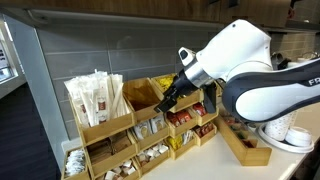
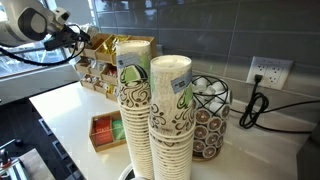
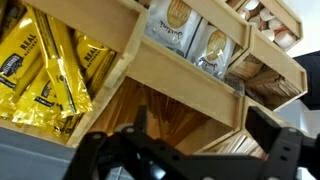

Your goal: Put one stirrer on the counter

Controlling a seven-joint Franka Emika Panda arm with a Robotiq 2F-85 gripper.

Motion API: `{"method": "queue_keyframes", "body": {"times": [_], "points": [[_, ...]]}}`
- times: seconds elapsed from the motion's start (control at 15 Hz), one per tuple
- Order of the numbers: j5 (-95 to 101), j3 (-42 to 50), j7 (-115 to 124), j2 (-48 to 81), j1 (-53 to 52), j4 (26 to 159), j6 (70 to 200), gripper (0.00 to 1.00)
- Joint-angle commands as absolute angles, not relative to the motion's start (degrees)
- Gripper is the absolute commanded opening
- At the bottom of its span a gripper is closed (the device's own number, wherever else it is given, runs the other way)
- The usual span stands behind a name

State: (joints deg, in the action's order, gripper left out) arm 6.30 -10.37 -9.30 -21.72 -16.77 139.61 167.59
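Note:
Thin wooden stirrers (image 3: 168,115) stand packed in a top bin of the tiered wood rack (image 3: 190,80). In the wrist view my gripper (image 3: 203,128) is open, its two dark fingers on either side of that bin's opening, and nothing is between them. In an exterior view the gripper (image 1: 172,98) reaches into the rack's upper tier beside the stirrer bin (image 1: 143,95). In an exterior view the gripper (image 2: 80,36) is over the rack (image 2: 105,65) at the far end of the pale counter (image 2: 65,108). The counter (image 1: 205,162) also shows below the rack.
Long paper-wrapped sticks (image 1: 95,98) fill the tall bin at the rack's end. Yellow packets (image 3: 45,70) and tea sachets (image 3: 190,35) sit in neighbouring bins. A low wooden tray (image 2: 105,130), tall paper cup stacks (image 2: 150,110) and a wire pod basket (image 2: 212,115) stand on the counter.

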Motion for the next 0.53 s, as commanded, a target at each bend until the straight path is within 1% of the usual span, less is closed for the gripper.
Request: {"method": "queue_keyframes", "body": {"times": [0.0, 0.47], "points": [[6.3, -10.6, -9.2, -21.6, -16.5, 139.4, 167.6, 1.00], [6.5, -11.8, -5.9, -15.9, -14.3, 137.2, 182.6, 1.00]]}}
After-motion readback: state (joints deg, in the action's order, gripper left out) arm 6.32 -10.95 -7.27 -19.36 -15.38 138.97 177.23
